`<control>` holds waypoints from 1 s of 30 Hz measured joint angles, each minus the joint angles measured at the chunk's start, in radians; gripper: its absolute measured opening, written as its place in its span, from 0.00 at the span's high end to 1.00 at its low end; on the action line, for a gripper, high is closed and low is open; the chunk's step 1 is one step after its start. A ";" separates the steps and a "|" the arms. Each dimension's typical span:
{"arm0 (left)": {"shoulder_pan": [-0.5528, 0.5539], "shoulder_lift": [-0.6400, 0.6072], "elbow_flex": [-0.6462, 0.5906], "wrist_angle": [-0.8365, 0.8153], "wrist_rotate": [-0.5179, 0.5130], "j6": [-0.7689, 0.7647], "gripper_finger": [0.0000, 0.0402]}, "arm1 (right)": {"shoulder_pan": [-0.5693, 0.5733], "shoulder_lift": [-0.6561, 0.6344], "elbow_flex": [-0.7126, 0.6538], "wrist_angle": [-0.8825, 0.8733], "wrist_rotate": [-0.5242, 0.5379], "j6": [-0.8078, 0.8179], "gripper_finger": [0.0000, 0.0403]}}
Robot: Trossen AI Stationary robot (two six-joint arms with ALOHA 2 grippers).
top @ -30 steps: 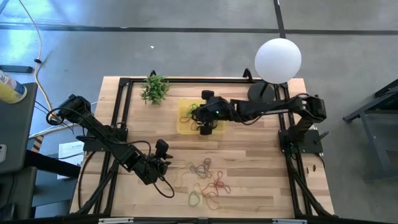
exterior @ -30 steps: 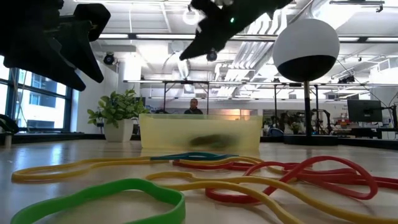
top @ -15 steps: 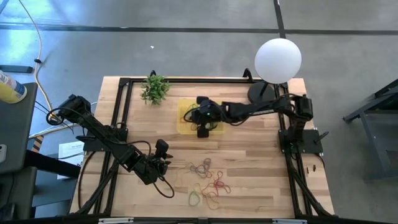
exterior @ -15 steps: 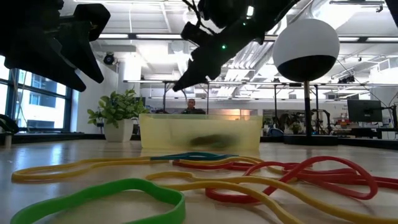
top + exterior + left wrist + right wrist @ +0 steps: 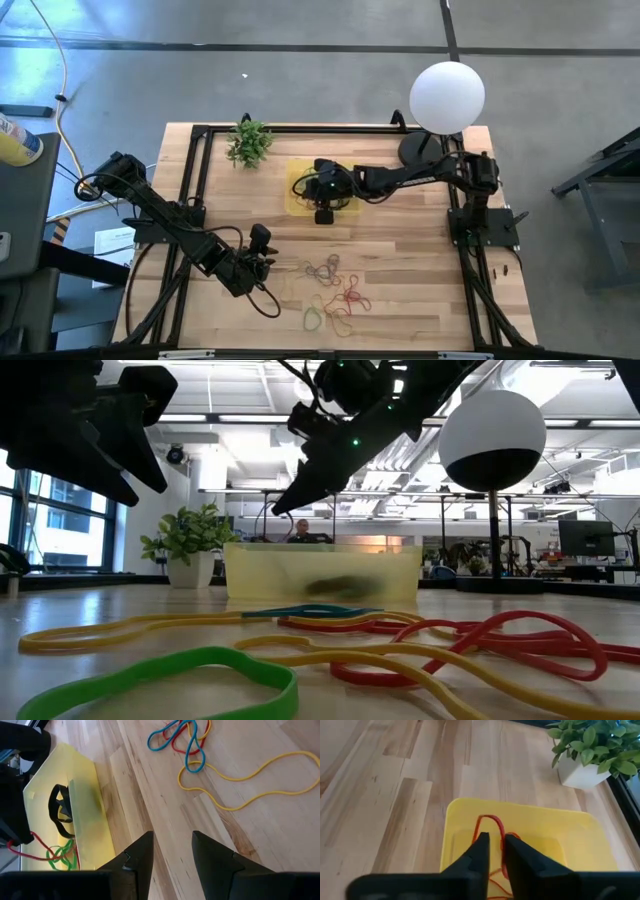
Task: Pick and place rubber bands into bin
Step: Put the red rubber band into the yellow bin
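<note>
The rubber bands point(image 5: 330, 290) lie in a loose tangle on the wood near the table's near edge, in red, yellow, green and blue point(image 5: 400, 640) point(image 5: 185, 740). The yellow bin point(image 5: 297, 170) point(image 5: 320, 575) point(image 5: 85, 805) holds black, green and red bands. My right gripper point(image 5: 323, 208) point(image 5: 282, 508) point(image 5: 502, 852) hangs over the bin point(image 5: 560, 840), starting to open, with a red band point(image 5: 489, 820) still at its fingers. My left gripper point(image 5: 265, 248) point(image 5: 172, 855) is open above bare wood, left of the tangle, touching nothing. My right gripper is letting go of a red rubber band between its two fingers, coming from above and slanting down into the bin. The strand point(image 5: 500, 831) runs out from between the fingertips. Its loop hangs below them toward the bin's floor; whether it touches the floor I cannot tell.
A small green plant point(image 5: 248, 143) point(image 5: 590, 745) stands just left of the bin toward the far edge. A white globe lamp point(image 5: 447, 95) point(image 5: 492, 440) stands at the far right corner. A black frame runs around the table. Bare wood lies between the bin and the tangle.
My right gripper has moved toward the table's left over the bin and sunk a little toward it, and is now starting to open.
</note>
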 joint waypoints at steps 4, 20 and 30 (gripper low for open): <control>0.000 0.000 0.000 0.000 0.000 0.000 0.70 | 0.000 0.000 0.000 -0.011 -0.015 0.017 0.77; 0.000 0.000 0.000 0.003 0.000 -0.001 0.70 | -0.028 -0.001 0.000 -0.072 -0.149 0.099 0.59; 0.000 0.003 0.000 0.146 0.101 0.100 0.70 | 0.056 -0.002 0.000 -0.087 -0.186 -0.018 0.58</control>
